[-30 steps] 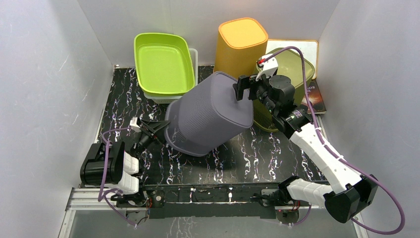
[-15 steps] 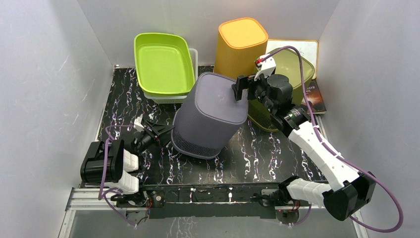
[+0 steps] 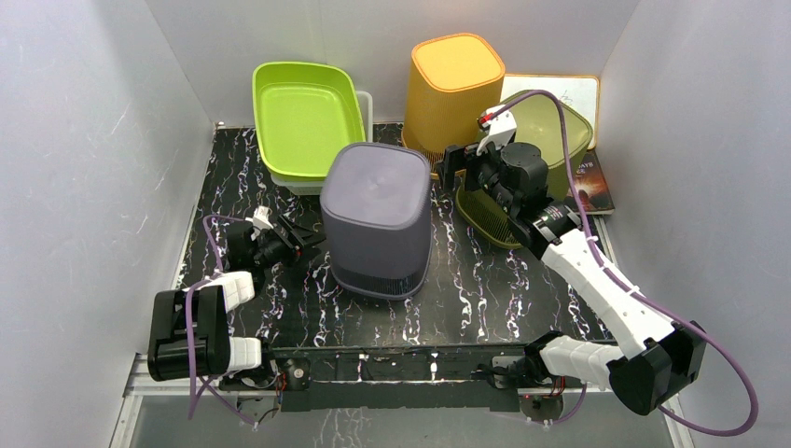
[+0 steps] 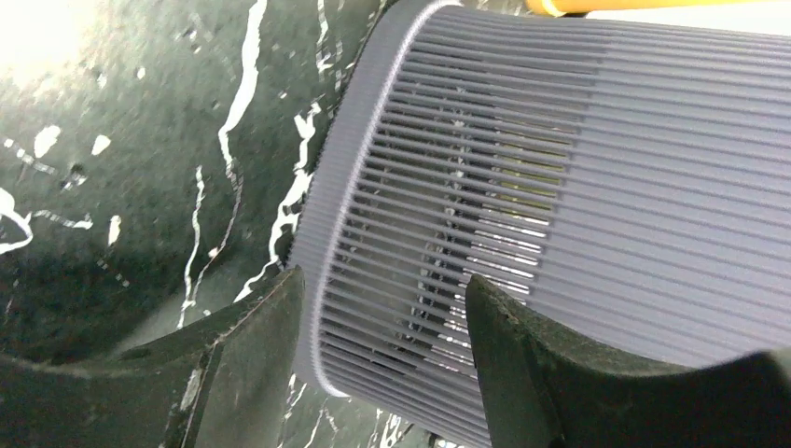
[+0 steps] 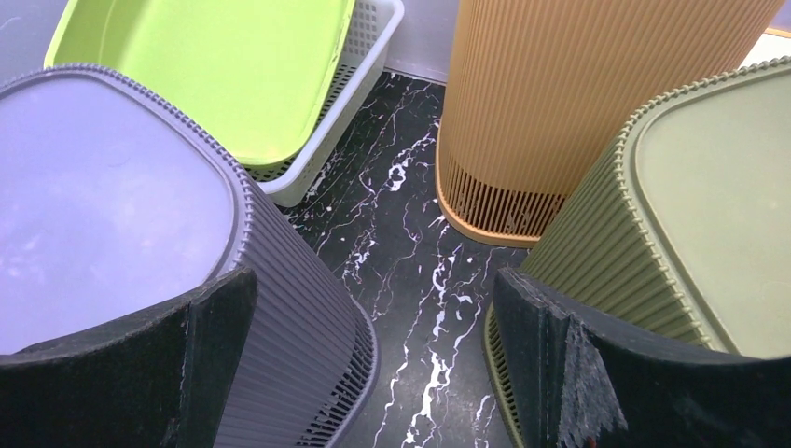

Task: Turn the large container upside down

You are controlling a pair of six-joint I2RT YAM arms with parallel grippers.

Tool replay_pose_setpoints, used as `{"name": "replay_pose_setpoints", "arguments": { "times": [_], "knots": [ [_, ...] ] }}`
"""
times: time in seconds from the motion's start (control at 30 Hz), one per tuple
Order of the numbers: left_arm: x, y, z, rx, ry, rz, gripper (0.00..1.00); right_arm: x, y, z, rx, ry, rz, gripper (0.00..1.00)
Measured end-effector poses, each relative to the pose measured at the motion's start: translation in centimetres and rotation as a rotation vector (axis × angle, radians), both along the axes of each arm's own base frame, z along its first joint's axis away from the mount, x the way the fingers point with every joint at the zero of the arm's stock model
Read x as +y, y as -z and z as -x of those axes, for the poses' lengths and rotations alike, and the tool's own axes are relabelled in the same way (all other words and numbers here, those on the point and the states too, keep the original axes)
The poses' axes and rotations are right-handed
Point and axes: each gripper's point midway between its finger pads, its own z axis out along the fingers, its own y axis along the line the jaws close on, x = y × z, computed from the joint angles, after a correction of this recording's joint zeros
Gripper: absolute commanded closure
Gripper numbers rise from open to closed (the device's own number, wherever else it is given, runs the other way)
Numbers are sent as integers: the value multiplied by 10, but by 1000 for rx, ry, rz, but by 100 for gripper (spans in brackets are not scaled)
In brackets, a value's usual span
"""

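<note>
Top external view shows me the large grey container [image 3: 377, 201] standing mouth-down on the table [image 3: 485, 289]. The left gripper [image 3: 313, 240] is spread close by its lower rim; if it touches, I cannot tell. The right gripper [image 3: 455, 172] is spread and empty, beside the container's top edge.

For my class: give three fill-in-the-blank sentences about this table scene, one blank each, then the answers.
The purple container stands with its closed base facing ____.
The lime tray sits in a ____ basket.
The right tool is open and grips ____.
Answers: up; white; nothing.
</note>
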Motion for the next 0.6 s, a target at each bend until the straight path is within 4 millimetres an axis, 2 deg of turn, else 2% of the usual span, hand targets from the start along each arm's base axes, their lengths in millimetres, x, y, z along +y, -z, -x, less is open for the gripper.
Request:
{"name": "replay_pose_setpoints", "arguments": {
  "times": [0.17,0.27,0.37,0.5,0.6],
  "knots": [
    [5,15,11,62,7,-63,39,3,0,2,1,-21,-3,2],
    [8,13,9,57,4,-94,40,5,-2,4,-2,-35,-7,2],
    [10,3,-1,30,7,-121,40,6,-8,7,-9,-48,-12,2],
    [6,-14,-17,-25,20,-150,40,4,-32,19,-65,-69,-45,2],
    [-7,-24,-25,-53,51,-175,40,0,-66,33,-153,-81,-109,2]
  ]
}}
